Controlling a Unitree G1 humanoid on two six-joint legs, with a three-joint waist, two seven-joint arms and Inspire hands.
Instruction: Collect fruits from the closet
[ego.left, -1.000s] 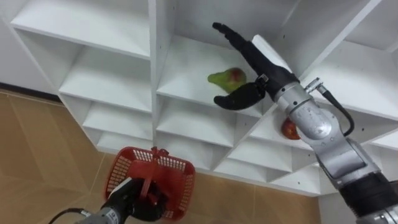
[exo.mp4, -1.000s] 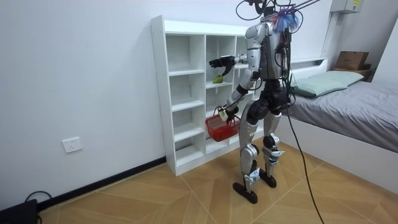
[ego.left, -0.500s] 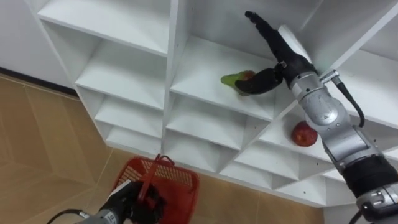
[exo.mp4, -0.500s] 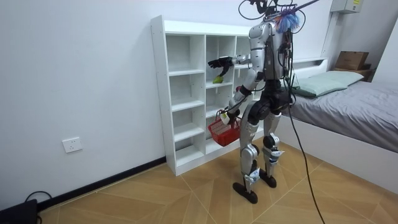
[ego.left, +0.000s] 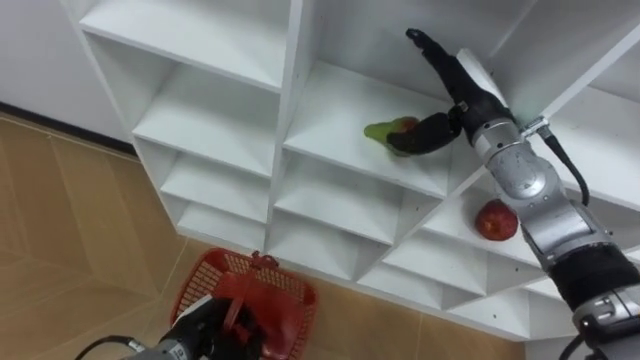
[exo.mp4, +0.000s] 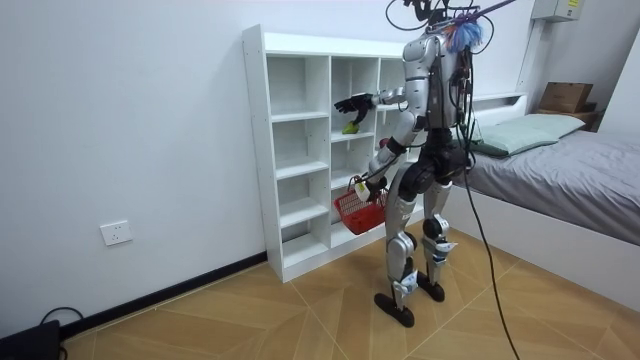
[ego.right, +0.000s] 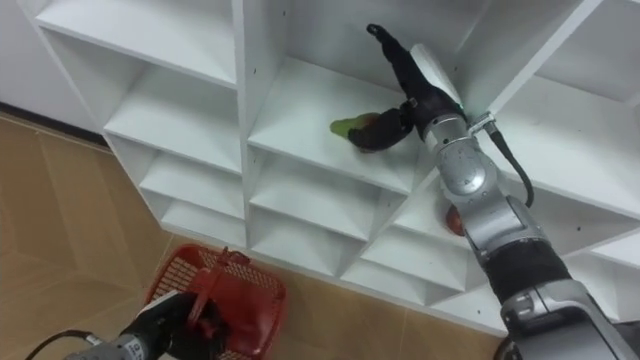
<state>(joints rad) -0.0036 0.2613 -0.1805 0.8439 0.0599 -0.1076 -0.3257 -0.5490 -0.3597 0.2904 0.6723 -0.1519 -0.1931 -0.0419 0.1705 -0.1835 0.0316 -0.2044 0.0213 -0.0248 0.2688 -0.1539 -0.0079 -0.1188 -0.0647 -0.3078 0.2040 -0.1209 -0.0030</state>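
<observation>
The right hand's fingers (ego.left: 428, 48) are stretching about level above the fruit in the middle compartment, and the thumb (ego.left: 428, 132) is curving down against the right side of the green fruit (ego.left: 379, 130). The fingers are spread and nothing is clasped yet. The right hand (ego.left: 457, 90) is hanging just above and right of the fruit, which is lying on its shelf in the closet (ego.left: 220, 110), toward the far side. One shelf lower and to the right, a red fruit (ego.left: 497, 219) is sitting beside the forearm, apart from it.

Low and near, the left hand (ego.left: 203, 335) is curling its fingers round the handle of the red basket (ego.left: 200, 285) and holding it in front of the lower shelves. What is lying inside the basket I cannot tell.

The step in hand looks like the reach for the green fruit, with the grasp not yet made. The next move is probably calling for the fingers to fold down over the fruit's far side to meet the thumb. The lift then needs to be clear of the shelf edge before the fruit goes to the basket below.
</observation>
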